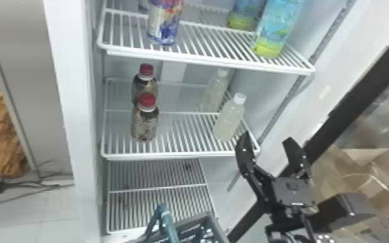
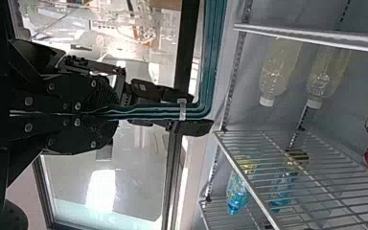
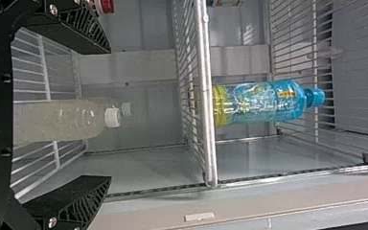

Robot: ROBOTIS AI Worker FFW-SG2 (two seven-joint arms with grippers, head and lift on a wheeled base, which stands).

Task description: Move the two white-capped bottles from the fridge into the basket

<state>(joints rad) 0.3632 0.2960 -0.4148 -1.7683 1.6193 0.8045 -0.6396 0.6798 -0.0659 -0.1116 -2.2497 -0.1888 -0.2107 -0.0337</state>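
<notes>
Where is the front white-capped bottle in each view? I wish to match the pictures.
Head view: the front white-capped bottle is right of centre.
Left wrist view: nearer the fridge opening than the other white-capped bottle.
Right wrist view: seen between the right gripper's open fingers.
Shared landmark: the front blue-and-yellow bottle, one shelf higher.
</notes>
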